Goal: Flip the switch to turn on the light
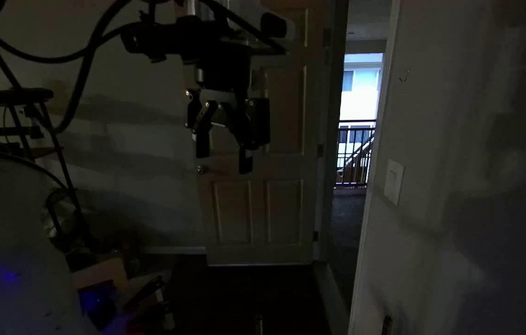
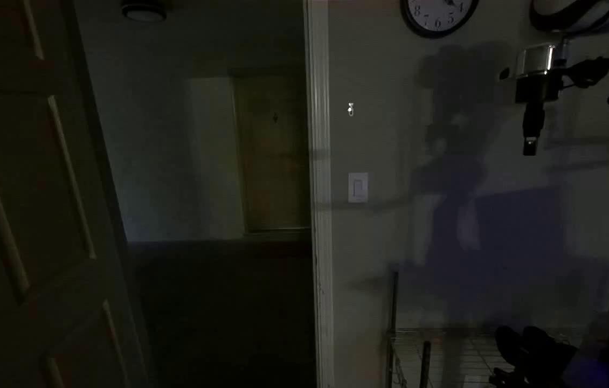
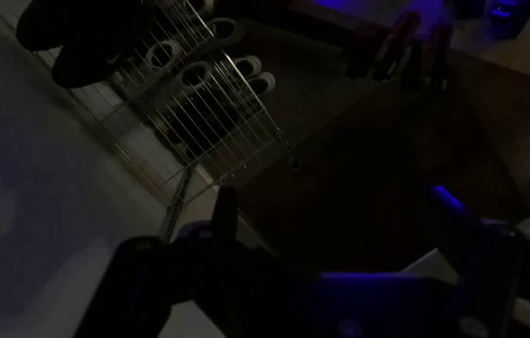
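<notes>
Ideally, the gripper (image 1: 224,153), its jaws parted and empty, would close before it nears the switch (image 2: 358,187), then press one end of it lightly and squarely.

The switch (image 2: 358,187) looks like smooth plastic, the wall (image 2: 385,134) around it matt. The tool (image 1: 224,157) looks mostly matt, with bright metal pins (image 1: 207,105); doorknob (image 1: 202,169) and wire rack (image 3: 246,83) gleam like metal; the panelled door (image 1: 258,200) looks smoothly painted.

The switch (image 2: 358,187) is whitish, the tool (image 1: 224,156) mostly black, the clock (image 2: 438,13) pale-faced and black-rimmed
</notes>
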Controlling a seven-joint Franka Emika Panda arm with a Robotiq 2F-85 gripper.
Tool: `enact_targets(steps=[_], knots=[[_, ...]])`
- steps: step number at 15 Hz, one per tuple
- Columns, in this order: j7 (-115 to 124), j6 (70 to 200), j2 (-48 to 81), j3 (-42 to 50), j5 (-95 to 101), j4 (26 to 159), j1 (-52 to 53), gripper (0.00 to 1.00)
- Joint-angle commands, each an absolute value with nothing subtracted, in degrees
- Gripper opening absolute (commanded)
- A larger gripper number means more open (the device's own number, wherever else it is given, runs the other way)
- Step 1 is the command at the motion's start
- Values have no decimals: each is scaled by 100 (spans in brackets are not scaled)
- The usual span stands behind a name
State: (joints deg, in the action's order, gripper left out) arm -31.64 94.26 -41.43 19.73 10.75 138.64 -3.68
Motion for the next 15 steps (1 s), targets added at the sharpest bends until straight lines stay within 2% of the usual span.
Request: enact_targets(steps=[1,9,10,11,15], knots=[[-3182,9419,-4131,1946,1055,13854,-401,100],[-3182,9419,-4131,1947,1055,13854,-401,100],[-3182,9419,-4131,1947,1055,13854,-401,75],[-3187,9434,-4103,1925,1072,13868,-383,73],[-3220,9559,-3672,1830,975,13881,-133,47]])
